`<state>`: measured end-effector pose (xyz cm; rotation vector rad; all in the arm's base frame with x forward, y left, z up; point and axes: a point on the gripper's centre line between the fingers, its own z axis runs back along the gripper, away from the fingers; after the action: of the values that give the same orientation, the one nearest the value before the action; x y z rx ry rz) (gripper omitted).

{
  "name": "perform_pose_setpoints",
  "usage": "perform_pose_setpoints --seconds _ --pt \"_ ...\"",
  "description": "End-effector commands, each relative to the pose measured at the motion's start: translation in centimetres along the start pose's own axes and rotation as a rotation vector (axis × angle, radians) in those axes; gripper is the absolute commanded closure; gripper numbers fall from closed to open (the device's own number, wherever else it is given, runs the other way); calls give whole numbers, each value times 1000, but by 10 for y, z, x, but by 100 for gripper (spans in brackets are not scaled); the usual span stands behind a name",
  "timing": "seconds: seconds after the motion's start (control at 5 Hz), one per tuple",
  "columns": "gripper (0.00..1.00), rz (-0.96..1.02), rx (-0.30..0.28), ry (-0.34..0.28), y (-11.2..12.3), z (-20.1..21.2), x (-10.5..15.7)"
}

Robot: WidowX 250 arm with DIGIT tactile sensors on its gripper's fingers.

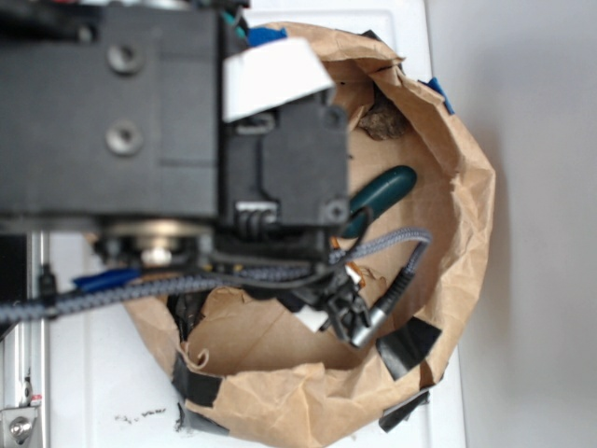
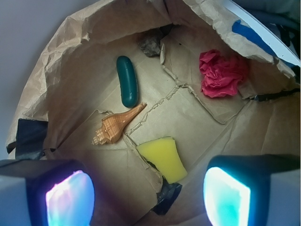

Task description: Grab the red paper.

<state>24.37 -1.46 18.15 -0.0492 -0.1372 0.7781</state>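
A crumpled bright red paper wad [image 2: 220,74] lies in a brown paper bag [image 2: 70,56], well apart from a yellow sponge [image 2: 163,157]. The gripper [image 2: 148,195] is held open and empty above. It is best shifted over the wad before being lowered.

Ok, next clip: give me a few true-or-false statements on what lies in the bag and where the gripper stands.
1. The crumpled red paper lies inside the brown paper bag. True.
2. The gripper is shut on the red paper. False: it is open and holds nothing.
3. The yellow sponge rests on the red paper. False: they lie apart.
4. The orange spiral shell lies between the dark green pickle-shaped toy and the sponge. True.
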Motion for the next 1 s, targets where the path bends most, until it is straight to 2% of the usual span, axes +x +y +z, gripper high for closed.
perform_pose_setpoints --seconds 0.0,0.2,0.4,0.6,0.8 --pt "0 248 -26 -111 1 14 26" --pt "0 420 49 -122 6 11 39" --pt "0 530 108 -192 15 -2 50" --pt "0 616 179 -171 38 -24 65" --pt "0 616 179 -171 38 -24 65"
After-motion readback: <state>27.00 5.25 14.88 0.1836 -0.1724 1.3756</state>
